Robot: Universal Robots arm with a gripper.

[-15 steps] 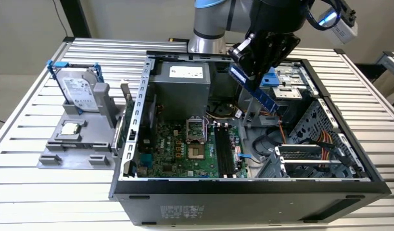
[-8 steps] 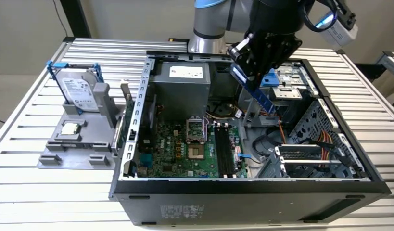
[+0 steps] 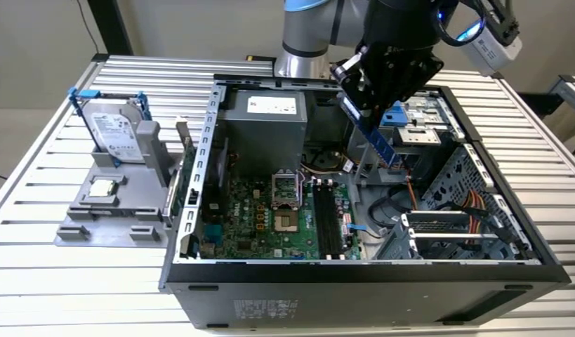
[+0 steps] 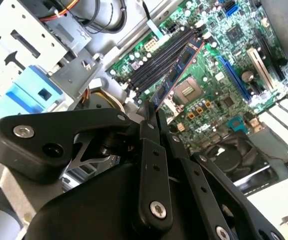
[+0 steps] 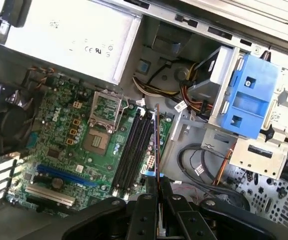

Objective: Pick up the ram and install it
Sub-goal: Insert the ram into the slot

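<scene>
the tool (image 3: 371, 105) is clenched on the ram (image 3: 373, 138), holding the stick near its middle so it hangs edge-down above the open computer case (image 3: 512, 232). taking the memory slots (image 3: 326, 217) on the motherboard (image 3: 259, 217) as the landmark: in the exterior view the ram hangs above the case, over its back half and to the exterior view's right of the slots, not touching them. in the second wrist view the ram (image 4: 176, 75) runs out from between the fingers (image 4: 151, 165) and its far end lies roughly along the row of dark slots (image 4: 161, 62); in the first wrist view it (image 5: 157, 145) shows edge-on just beside them (image 5: 133, 150).

so the pick-up looks done: the stick is lifted and carried over the case. the seating is what remains, since the slots appear bare and the ram is clear of them. on the desk (image 3: 43, 281) beside the case, well apart from the slots, the hard drive (image 3: 114, 133) and processor (image 3: 102, 187) sit in a grey holder (image 3: 109, 225).
</scene>
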